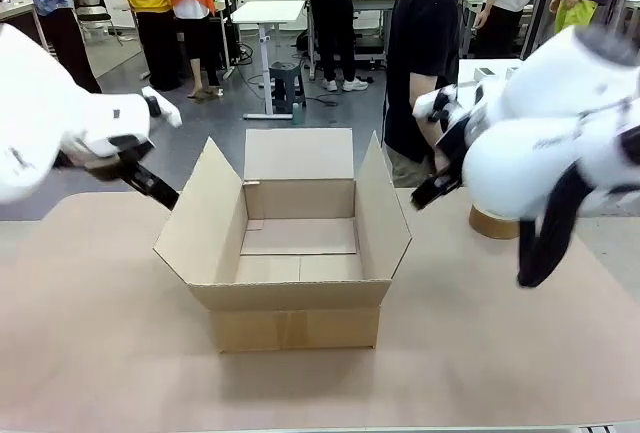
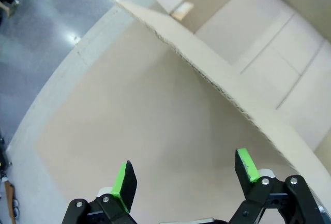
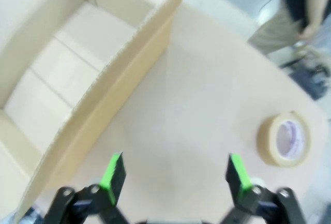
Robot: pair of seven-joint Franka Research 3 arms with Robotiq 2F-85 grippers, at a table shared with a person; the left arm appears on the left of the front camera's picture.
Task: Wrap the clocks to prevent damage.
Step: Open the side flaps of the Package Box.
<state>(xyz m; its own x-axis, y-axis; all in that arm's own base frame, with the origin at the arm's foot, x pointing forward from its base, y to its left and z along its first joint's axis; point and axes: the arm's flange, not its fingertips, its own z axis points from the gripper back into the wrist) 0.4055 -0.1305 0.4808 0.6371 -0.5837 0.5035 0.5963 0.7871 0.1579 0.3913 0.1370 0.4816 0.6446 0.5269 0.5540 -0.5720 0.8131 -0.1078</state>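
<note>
Both apart, empty: left pincer (image 2: pixel 185 171), right pincer (image 3: pixel 175 168) flank open cardboard box (image 1: pixel 300 328); tape roll (image 3: pixel 266 144) near right.

A matt, corrugated cardboard box (image 1: pixel 300 298) is sitting mid-frame on a smooth, matt table (image 1: pixel 100 353); a glossy floor (image 2: pixel 51 27) is gleaming at upper left.

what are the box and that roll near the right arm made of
Box: corrugated cardboard, matte brown; fluted edges show along the flaps in the wrist views. Roll: probably tan-brown plastic packing tape, somewhat shiny, but blur leaves that open.
</note>
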